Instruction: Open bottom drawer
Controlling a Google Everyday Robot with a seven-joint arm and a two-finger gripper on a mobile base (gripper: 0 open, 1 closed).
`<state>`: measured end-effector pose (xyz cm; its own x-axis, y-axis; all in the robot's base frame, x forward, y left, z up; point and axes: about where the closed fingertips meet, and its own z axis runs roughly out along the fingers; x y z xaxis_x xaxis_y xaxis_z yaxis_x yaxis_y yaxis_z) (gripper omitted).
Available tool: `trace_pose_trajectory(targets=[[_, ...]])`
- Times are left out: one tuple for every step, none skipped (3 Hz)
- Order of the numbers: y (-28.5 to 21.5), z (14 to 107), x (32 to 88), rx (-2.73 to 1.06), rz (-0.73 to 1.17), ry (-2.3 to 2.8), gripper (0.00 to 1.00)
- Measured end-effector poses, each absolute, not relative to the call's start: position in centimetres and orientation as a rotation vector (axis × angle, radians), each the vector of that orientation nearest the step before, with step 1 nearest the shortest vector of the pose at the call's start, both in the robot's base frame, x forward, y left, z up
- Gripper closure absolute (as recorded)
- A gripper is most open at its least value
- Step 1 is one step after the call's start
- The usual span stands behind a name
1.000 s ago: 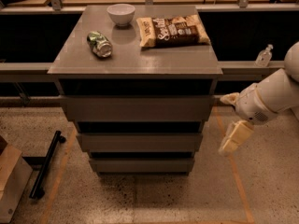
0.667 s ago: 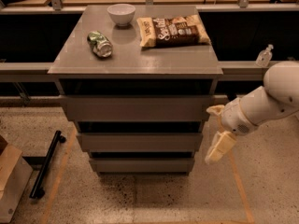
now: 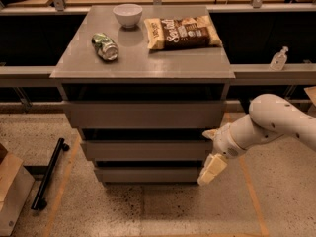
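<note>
The grey cabinet has three handleless drawer fronts stacked under its top. The bottom drawer (image 3: 148, 174) is the lowest and narrowest front, and it sits closed, flush in the cabinet. My gripper (image 3: 205, 157) is at the cabinet's right front corner, level with the middle and bottom drawers. It is open, with one cream finger (image 3: 209, 133) near the middle drawer's right end and the other finger (image 3: 211, 170) by the bottom drawer's right end. It holds nothing. The white arm (image 3: 269, 122) comes in from the right.
On the cabinet top (image 3: 143, 58) lie a white bowl (image 3: 127, 14), a crushed can (image 3: 105, 46) and a chip bag (image 3: 181, 32). A black bar (image 3: 48, 174) lies on the floor at left, by a cardboard box (image 3: 12, 194). A small bottle (image 3: 279, 59) stands on the right ledge.
My gripper and arm have moved left and down, from beside the cabinet's right side to its front right corner near the lower drawers. The drawers have not moved.
</note>
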<state>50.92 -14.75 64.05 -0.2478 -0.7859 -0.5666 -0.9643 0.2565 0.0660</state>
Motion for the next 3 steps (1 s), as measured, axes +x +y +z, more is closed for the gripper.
trace_pose_trajectory(targets=[[-14.2, 62.7, 50.7, -1.577, 0.588, 2.146, 0.0], [-12.1, 59.7, 51.5, -1.567, 0.646, 2.121, 0.0], [-9.9, 55.3, 52.7, -1.556, 0.721, 2.093, 0.0]])
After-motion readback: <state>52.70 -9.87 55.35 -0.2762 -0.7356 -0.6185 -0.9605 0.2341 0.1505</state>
